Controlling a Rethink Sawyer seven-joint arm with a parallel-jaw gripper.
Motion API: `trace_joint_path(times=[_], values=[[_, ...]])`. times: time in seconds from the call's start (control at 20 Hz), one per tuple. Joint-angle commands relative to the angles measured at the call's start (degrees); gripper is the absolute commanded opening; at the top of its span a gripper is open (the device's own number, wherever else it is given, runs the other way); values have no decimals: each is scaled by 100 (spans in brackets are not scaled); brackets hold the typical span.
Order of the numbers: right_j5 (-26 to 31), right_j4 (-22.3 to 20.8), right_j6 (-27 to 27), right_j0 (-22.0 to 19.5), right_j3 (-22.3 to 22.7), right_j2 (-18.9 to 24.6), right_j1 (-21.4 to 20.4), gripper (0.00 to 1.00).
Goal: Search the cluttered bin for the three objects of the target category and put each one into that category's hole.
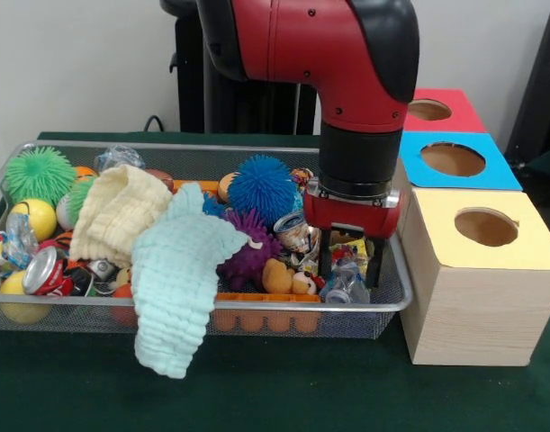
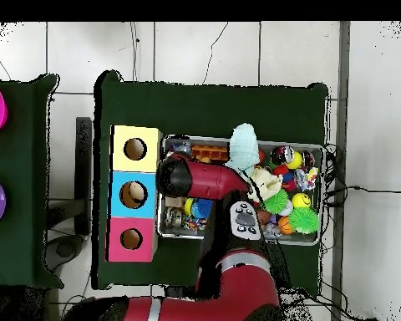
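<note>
I have the gripper (image 1: 351, 263) down in the wire bin's (image 1: 396, 301) corner nearest the yellow box (image 1: 473, 288), jaws spread over a crumpled clear plastic bottle, holding nothing. Closing here risks snagging neighbouring clutter like the crushed can (image 1: 297, 232).

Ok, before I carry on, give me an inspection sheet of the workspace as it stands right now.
Surface: dark green cloth-covered table, bare in front of the bin.
Job's things: wire mesh bin full of mixed objects; yellow-topped wooden box, blue-topped box and red-topped box beside it, each with a round hole.
Clutter: mint-green knitted cloth draped over the bin's front rim; cream knitted cloth; blue spiky ball; purple spiky ball; green spiky ball; crushed red can.
Tool: red-and-black tool lowered into the bin's box-side end, fingers apart.
Cables: black cable behind the bin.
Surroundings: tiled floor.
</note>
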Motion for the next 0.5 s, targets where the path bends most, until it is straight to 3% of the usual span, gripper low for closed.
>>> trace_joint_path(times=[0.05, 0.5], values=[[83, 409, 1172, 73, 605, 563, -40, 100], [479, 436, 671, -189, 634, 921, -54, 100]])
